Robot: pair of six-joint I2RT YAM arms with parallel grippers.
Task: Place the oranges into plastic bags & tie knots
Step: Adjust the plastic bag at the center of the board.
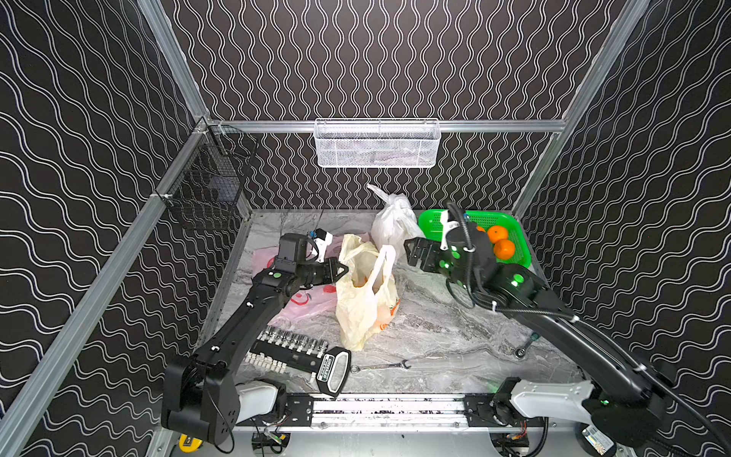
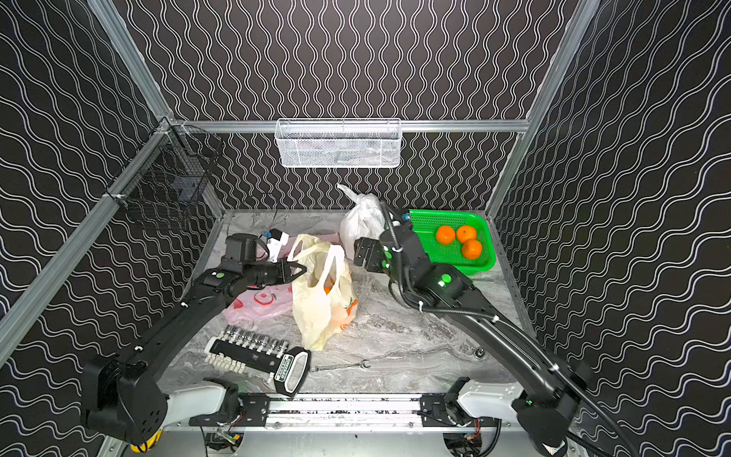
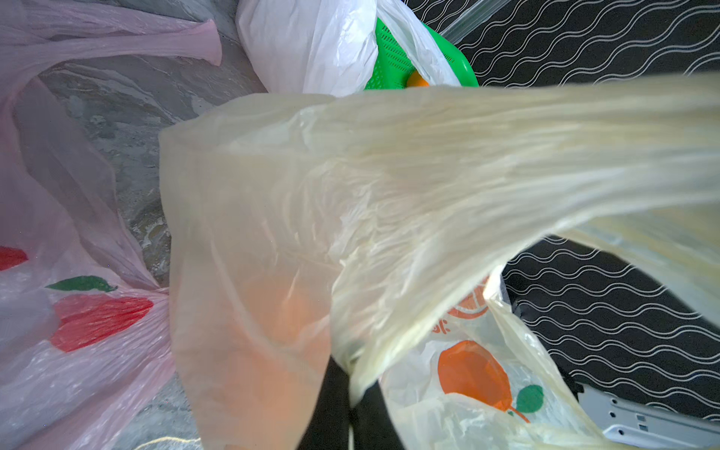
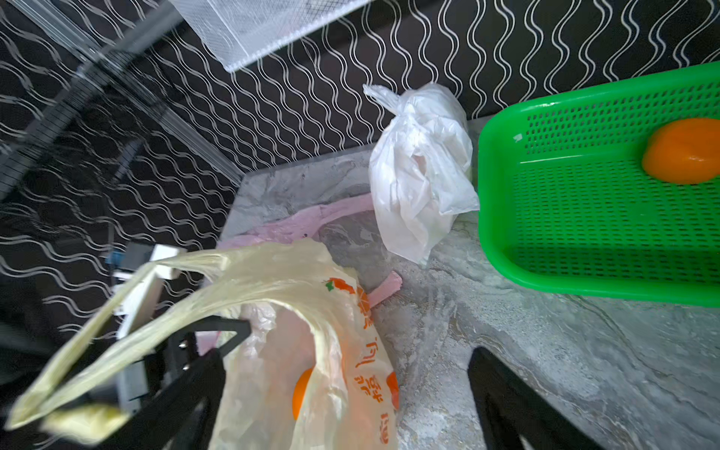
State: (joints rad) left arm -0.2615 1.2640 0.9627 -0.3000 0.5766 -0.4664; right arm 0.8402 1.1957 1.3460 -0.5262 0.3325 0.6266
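Observation:
A yellowish plastic bag with orange print stands mid-table, mouth up. My left gripper is shut on its near handle, the jaws pinching bunched film. An orange shows inside the bag, and the right wrist view also catches this orange. My right gripper hangs open to the bag's right, nothing between its fingers. Three oranges lie in the green basket. A white bag with a knot stands at the back. A pink bag lies flat under my left arm.
A socket set and a wrench lie near the front edge, a ratchet at the right edge. A white mesh basket hangs on the back wall and a black wire basket on the left rail.

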